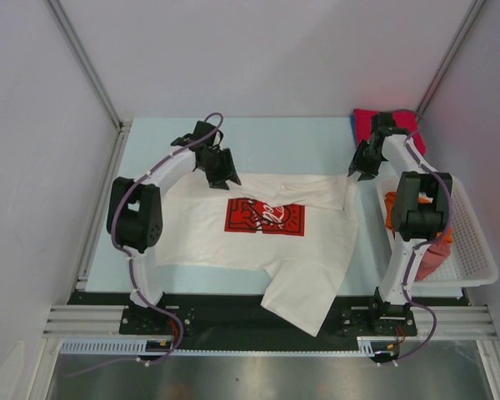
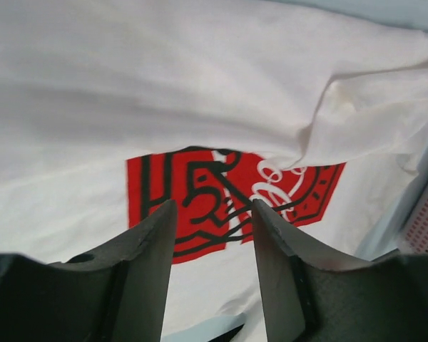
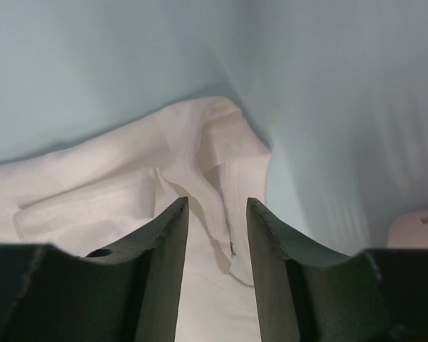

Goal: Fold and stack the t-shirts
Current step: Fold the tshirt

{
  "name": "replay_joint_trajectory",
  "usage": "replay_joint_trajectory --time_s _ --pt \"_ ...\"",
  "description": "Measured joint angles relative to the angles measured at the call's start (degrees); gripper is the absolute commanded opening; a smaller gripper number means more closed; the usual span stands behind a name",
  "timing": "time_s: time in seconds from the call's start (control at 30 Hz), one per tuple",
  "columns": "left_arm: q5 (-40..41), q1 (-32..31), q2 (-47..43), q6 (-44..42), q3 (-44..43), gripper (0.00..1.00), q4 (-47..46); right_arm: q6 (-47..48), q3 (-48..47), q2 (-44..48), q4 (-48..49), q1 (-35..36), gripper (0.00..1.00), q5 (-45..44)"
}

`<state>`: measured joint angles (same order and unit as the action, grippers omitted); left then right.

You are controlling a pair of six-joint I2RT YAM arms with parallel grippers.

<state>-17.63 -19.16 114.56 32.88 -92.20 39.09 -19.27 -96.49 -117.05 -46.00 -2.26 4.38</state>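
A white t-shirt [image 1: 258,246] with a red rectangular logo [image 1: 265,217] lies spread on the pale blue table, one part hanging over the near edge. My left gripper [image 1: 221,177] is open and empty just above the shirt's far left edge; its wrist view shows the logo [image 2: 200,192] between the fingers [image 2: 153,235]. My right gripper [image 1: 360,167] is open and empty over the shirt's bunched far right corner [image 3: 214,157]. A folded red and blue stack [image 1: 368,121] lies at the far right. Orange and pinkish-red tees [image 1: 437,246] lie in the basket.
A white lattice basket [image 1: 475,250] stands at the right edge of the table. Grey walls enclose the table on the left, back and right. Bare table shows behind the shirt [image 1: 275,142].
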Motion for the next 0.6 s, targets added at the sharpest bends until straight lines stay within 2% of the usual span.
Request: replay_joint_trajectory --time_s 0.1,0.23,0.6 --pt "0.6 2.0 -1.9 -2.0 4.4 0.5 0.0 0.5 -0.4 -1.0 1.1 0.2 0.48 0.3" --pt "1.1 4.5 -1.7 -3.9 8.2 0.5 0.7 1.2 -0.4 -2.6 1.8 0.7 0.46 0.6" --pt "1.2 8.9 -1.2 -6.1 8.5 0.49 0.5 2.3 -1.1 -5.4 4.6 1.6 0.42 0.6"
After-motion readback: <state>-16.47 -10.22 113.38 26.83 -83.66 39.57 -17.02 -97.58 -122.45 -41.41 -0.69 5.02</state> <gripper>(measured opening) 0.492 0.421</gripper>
